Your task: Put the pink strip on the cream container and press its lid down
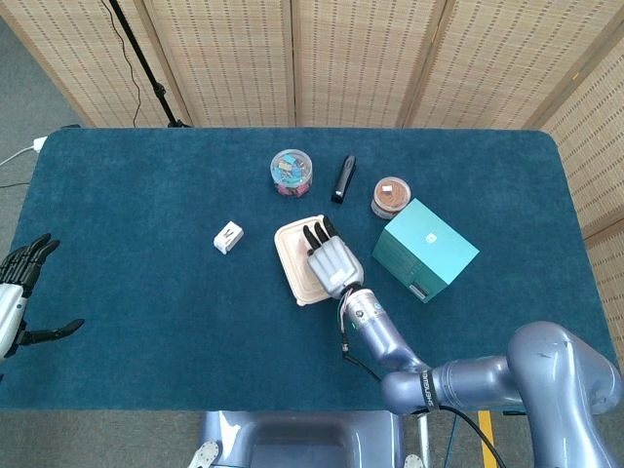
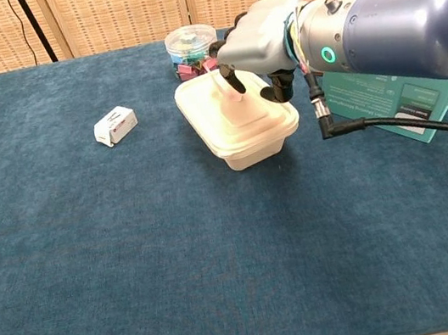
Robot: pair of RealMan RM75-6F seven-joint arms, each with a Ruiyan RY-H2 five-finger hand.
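Two hands showed in the head view. The right hand (image 1: 330, 257) hovered over the cream container (image 1: 297, 268), with its dark fingers (image 1: 316, 234) close together and pointing to the far side of the blue table (image 1: 146, 283). The pink strip could not be seen here. The left hand (image 1: 19, 283) hung by the left edge of the table, fingers apart, holding nothing. Around the container stood a small white box (image 1: 228, 237), a clear tub of clips (image 1: 293, 172), a black stapler (image 1: 342, 177), a brown-lidded jar (image 1: 391, 197) and a teal box (image 1: 425, 251).

In the chest view, the right hand (image 2: 258, 37) was held above the lid of the cream container (image 2: 238, 122). The pink strip (image 2: 229, 99) lay on the lid, right under the fingertips (image 2: 233, 85). I could not tell if the fingers pinched it or only touched it. The tub of clips (image 2: 191, 50) stood just behind the container, the white box (image 2: 115, 125) sat well to the left, and the teal box (image 2: 384, 98) lay under the arm.
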